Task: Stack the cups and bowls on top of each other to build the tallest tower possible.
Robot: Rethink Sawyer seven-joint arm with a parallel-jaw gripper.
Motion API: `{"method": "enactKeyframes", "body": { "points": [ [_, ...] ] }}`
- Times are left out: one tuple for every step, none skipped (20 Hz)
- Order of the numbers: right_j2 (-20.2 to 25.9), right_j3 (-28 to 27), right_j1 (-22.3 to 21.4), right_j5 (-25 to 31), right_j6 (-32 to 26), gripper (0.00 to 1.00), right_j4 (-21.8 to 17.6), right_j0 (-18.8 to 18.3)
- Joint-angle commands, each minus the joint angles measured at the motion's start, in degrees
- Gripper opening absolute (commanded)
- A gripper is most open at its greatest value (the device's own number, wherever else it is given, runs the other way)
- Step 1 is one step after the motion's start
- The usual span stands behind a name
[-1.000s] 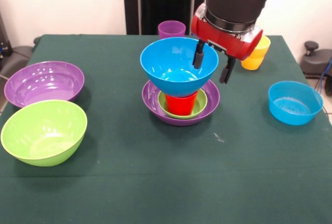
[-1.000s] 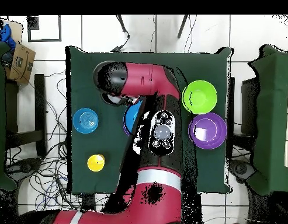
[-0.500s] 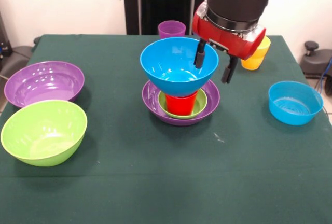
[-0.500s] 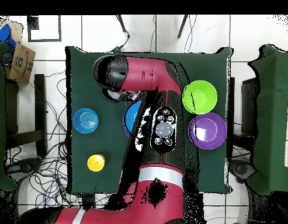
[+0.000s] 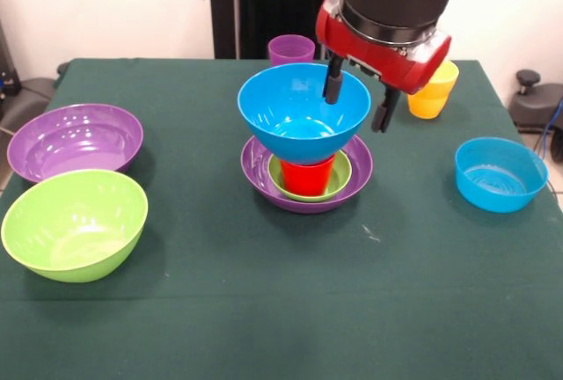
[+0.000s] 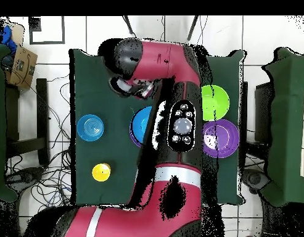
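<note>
Item: gripper (image 5: pixel 355 104), fingers spread, empty, above and just in front of the large blue bowl (image 5: pixel 303 113). Below it: tower (image 5: pixel 306 164) (purple base, small green bowl, red cup, blue bowl). We judge lifting clear straight up safest, lest a finger tip the bowl; loose purple bowl (image 5: pixel 75 141) lies well aside.

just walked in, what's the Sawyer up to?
It is stacking plastic ware. The tower so far: a purple bowl, a small green bowl, a red cup, and a large blue bowl on top. The tool is open and empty, clear of that bowl's rim. A purple bowl and a lime green bowl sit unstacked.
</note>
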Motion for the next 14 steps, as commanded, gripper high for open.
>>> {"method": "enactKeyframes", "body": {
  "points": [
    [7.7,-15.3,8.1,11.3,-6.8,1.0,-1.3,-1.8],
    [7.9,-17.5,9.0,12.6,-6.9,1.0,-1.4,-1.9],
    [7.9,-19.9,10.0,13.4,-7.0,1.0,-1.6,-2.0],
    [8.0,-22.2,11.1,14.2,-7.1,1.0,-1.7,-2.1],
    [7.9,-23.9,11.9,13.4,-6.9,1.0,-1.9,-2.1],
    [7.9,-25.0,12.5,12.1,-6.6,1.0,-1.9,-2.2],
    [7.9,-26.1,13.1,10.7,-6.3,1.0,-1.9,-2.2],
    [7.7,-27.3,13.8,9.6,-6.5,1.0,-2.2,-2.2],
    [7.4,-29.5,14.9,9.6,-6.3,1.0,-2.6,-2.1],
    [7.1,-31.7,16.0,9.7,-6.1,1.0,-3.0,-2.0],
    [6.8,-33.9,17.1,10.1,-5.2,1.0,-3.0,-1.9],
    [6.5,-35.5,18.0,10.3,-4.8,1.0,-3.1,-1.8],
    [6.2,-37.4,19.1,10.6,-5.0,1.0,-3.4,-1.6],
    [5.9,-38.8,19.8,10.8,-5.0,1.0,-3.4,-1.6]
  ]
}}
